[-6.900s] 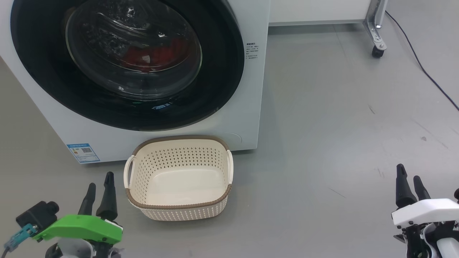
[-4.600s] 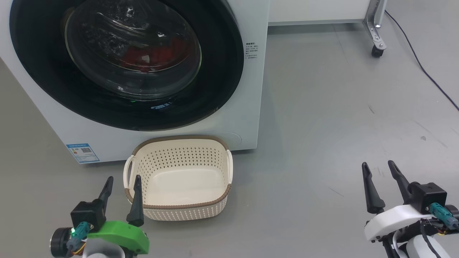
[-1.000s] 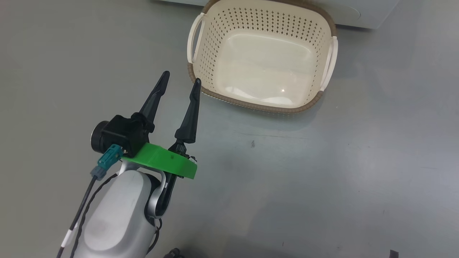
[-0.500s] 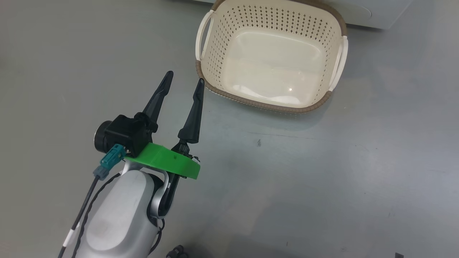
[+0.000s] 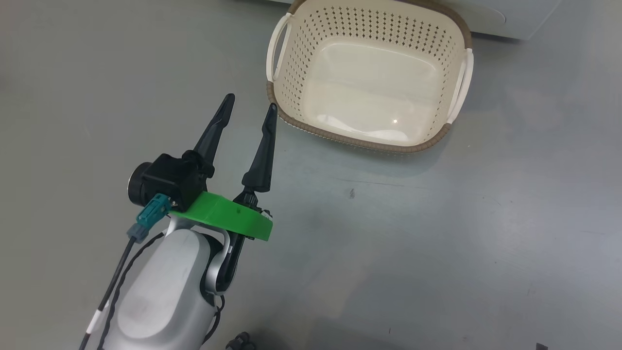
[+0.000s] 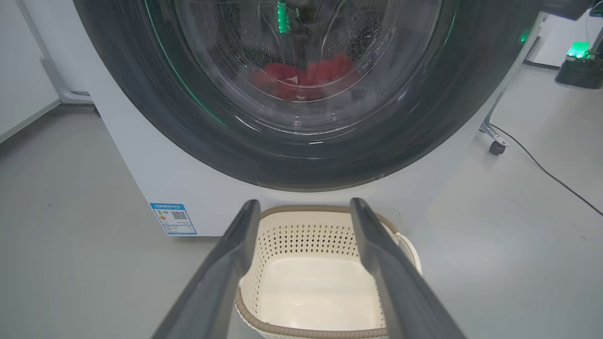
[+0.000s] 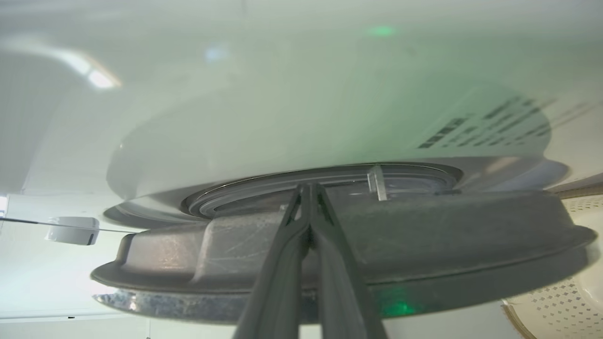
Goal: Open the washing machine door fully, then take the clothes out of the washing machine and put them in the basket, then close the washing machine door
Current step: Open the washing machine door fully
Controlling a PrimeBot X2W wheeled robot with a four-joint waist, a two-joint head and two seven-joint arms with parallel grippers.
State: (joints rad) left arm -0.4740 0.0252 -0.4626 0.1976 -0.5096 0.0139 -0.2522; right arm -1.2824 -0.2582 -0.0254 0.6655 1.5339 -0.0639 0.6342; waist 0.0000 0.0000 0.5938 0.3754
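R gripper (image 7: 308,187), spread earlier, now closed at door (image 7: 447,235).

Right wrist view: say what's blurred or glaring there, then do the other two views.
Right wrist view: the washer front is washed out and soft, its printed text smeared, green glow on the door edge. Left wrist view: streaky reflections on the door glass veil the red clothes; basket sharp. Head view: even light, one glint on the basket floor.
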